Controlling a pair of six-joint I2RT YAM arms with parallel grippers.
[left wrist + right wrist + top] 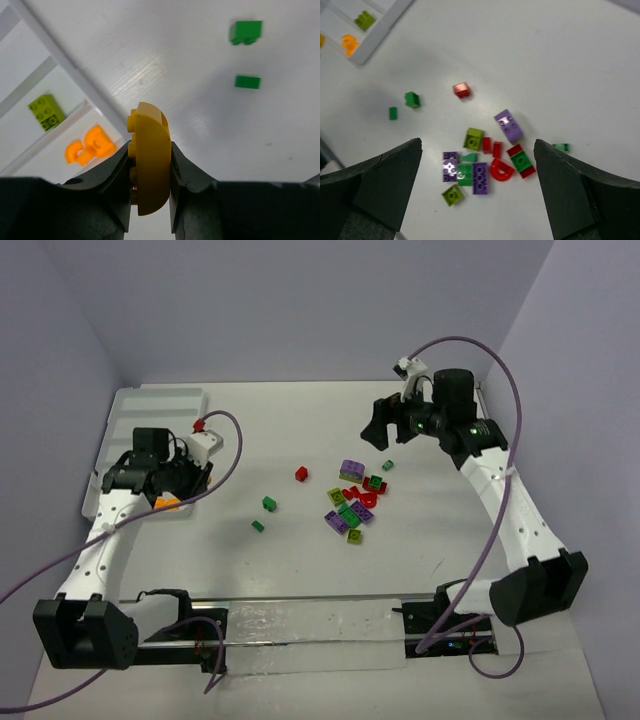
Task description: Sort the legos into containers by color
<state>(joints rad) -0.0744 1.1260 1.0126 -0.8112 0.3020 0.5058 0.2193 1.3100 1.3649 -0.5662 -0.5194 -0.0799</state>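
Observation:
My left gripper [150, 165] is shut on an orange-yellow curved lego [150, 155] and holds it just off the right edge of the white tray [30, 75]; in the top view the left gripper [178, 492] is at the tray's near right corner. One container holds a lime brick [46, 111], the one beside it holds orange pieces [90, 145]. My right gripper [477, 145] is open and empty, high over a pile of purple, green, red and lime legos [485, 162]. In the top view the right gripper [395, 428] is behind the pile [352, 500].
A lone red brick [301, 473] and two green bricks [269, 504] [257, 526] lie between the tray [160, 400] and the pile. A small green piece [388, 465] lies at the pile's far right. Purple walls close in the table.

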